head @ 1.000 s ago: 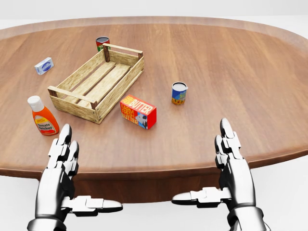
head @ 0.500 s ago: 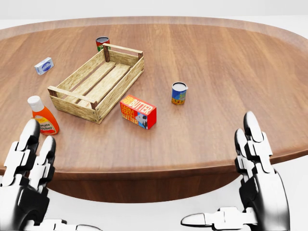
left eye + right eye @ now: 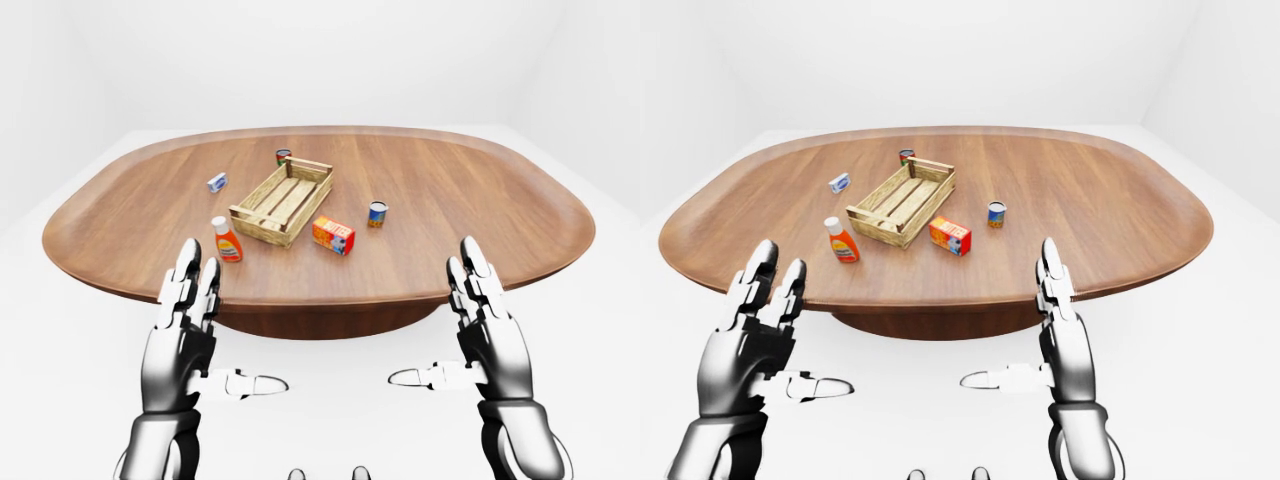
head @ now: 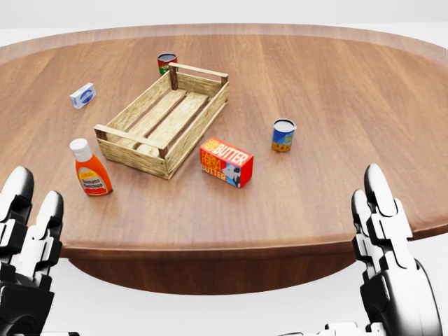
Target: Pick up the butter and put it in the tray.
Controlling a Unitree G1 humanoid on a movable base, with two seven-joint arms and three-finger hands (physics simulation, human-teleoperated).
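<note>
Bright, even, diffuse light fills all three views; no single source shows, and the white room reads nearly featureless. The wooden table (image 4: pixel 336 105) carries a soft pale sheen toward 12 o'clock in the head view. Shadows are faint and short, hugging the crate (image 4: pixel 164 122) and the butter box (image 4: pixel 226 162). The white and black hands (image 3: pixel 183 345) show no clear reflections. Everything is sharp, without blur or noise, but with visible edge distortion in the eye views

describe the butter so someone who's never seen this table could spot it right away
On the oval wooden table, find the slatted wooden tray left of centre in the head view. The butter lies just off the tray's lower right corner, apart from it. It is the only red and orange box, printed BUTTER; its neighbours are cans and a bottle.
</note>
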